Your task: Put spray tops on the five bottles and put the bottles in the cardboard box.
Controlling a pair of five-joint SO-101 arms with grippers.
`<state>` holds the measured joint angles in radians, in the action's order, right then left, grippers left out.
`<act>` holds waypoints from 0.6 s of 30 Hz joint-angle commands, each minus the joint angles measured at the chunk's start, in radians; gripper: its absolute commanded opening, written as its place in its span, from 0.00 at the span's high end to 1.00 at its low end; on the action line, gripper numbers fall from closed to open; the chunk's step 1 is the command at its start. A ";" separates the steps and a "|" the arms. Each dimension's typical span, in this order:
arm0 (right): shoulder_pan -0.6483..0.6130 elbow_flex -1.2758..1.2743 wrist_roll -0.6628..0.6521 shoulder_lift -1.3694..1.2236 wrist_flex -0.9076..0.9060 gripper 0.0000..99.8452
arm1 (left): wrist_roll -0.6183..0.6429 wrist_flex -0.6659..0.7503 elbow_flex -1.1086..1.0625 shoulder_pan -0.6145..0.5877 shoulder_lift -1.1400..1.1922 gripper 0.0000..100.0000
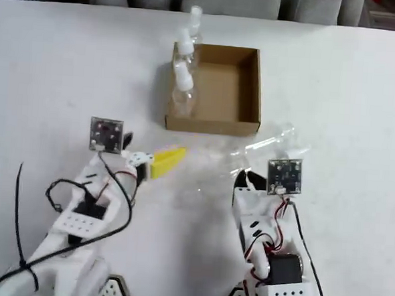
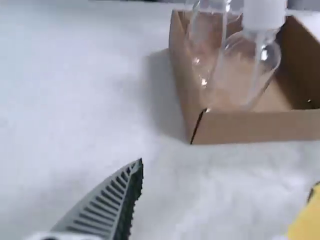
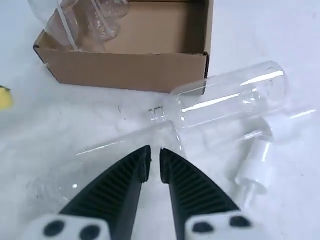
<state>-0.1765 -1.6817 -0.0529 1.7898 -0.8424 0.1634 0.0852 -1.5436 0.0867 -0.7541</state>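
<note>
Right wrist view: right gripper [image 3: 154, 162] nearly clenched, empty, by loose bottles [image 3: 230, 97] on the counter [image 3: 60, 115]. Left gripper [image 2: 225, 177] released; capped bottles [image 1: 183, 87] line the box's [image 1: 212, 125] 9 o'clock side.

Cardboard box [image 1: 212, 125] sits open-topped, brown and shallow, toward the table's far middle. I count three clear bottles [image 1: 182, 97] with white spray tops fitted, standing in a row against its left-hand wall as seen from above. On the table in front of the box, two more clear bottles lie on their sides, uncapped: one [image 3: 230, 95] just beside the box's front corner, the other [image 3: 115, 152] nearer me. Two loose white spray tops lie beside them.
</note>
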 commanded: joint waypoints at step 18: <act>0.183 0.071 -0.514 0.004 -0.004 0.99 | -0.052 -0.565 -0.149 -0.097 -0.507 0.54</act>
<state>-0.0384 -1.6632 -0.5516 1.7898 -0.8424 0.1250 -0.3828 -1.6893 0.0023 -1.1822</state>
